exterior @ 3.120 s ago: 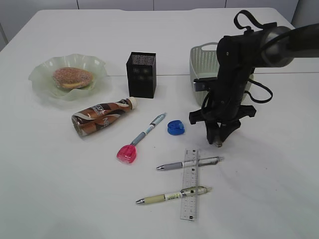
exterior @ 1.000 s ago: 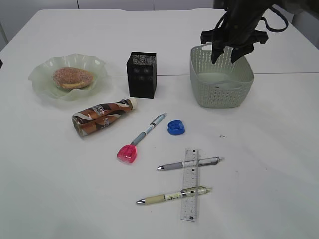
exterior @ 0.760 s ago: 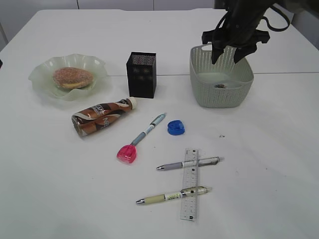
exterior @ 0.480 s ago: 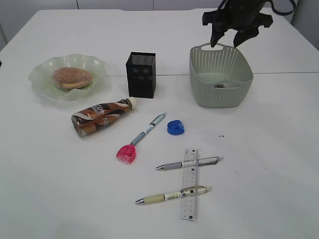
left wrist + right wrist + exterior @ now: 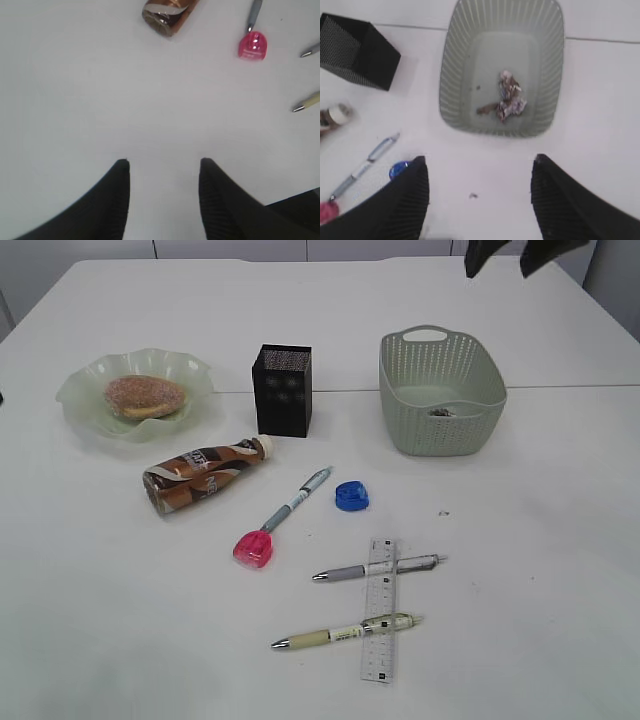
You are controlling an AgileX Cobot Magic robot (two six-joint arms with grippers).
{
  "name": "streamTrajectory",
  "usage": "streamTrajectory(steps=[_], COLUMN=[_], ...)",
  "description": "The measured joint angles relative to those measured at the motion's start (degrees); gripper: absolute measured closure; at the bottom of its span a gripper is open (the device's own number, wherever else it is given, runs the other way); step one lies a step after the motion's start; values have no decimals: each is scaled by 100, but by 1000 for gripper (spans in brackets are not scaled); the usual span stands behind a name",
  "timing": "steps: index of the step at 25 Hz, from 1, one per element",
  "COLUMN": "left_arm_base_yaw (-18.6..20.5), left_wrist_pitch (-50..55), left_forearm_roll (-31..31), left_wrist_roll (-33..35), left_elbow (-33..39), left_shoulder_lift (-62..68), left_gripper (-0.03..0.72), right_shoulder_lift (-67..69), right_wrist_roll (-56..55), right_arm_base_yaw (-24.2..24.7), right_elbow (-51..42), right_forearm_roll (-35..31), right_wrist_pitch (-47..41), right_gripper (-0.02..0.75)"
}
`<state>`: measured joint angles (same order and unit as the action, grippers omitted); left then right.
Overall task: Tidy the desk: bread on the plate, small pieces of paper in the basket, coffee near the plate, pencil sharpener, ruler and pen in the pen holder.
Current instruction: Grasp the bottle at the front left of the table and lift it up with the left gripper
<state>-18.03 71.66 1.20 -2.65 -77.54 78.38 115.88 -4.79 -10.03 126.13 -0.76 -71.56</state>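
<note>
The bread sits on the plate at the desk's left. The pen holder stands right of it, the basket further right, holding what appear to be the small pieces of paper. The coffee lies in front of the holder. The ruler lies nearest, under two pens.

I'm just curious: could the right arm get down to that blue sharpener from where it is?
Probably yes. The right hand is open and empty above the basket, and the blue sharpener lies alone on bare desk, nothing over it.
</note>
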Motion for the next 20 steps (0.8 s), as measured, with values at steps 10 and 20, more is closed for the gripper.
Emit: streamTrajectory(steps=[10,20], left_arm_base_yaw=[0,-9], left_wrist_pitch=[-94,-568], left_forearm_roll=[391,446], left_wrist_roll=[1083,1861], left_elbow=[-892,-2526], left_shoulder_lift=[1890,3548], left_gripper=[180,174], right_shoulder_lift=[-2203,-2774], right_wrist_roll=[139,152], right_arm_base_yaw=[0,0], right_elbow=[-3055,-3781], right_forearm_roll=[-361,-683], right_wrist_pitch=[-8,-8], right_gripper=[263,262])
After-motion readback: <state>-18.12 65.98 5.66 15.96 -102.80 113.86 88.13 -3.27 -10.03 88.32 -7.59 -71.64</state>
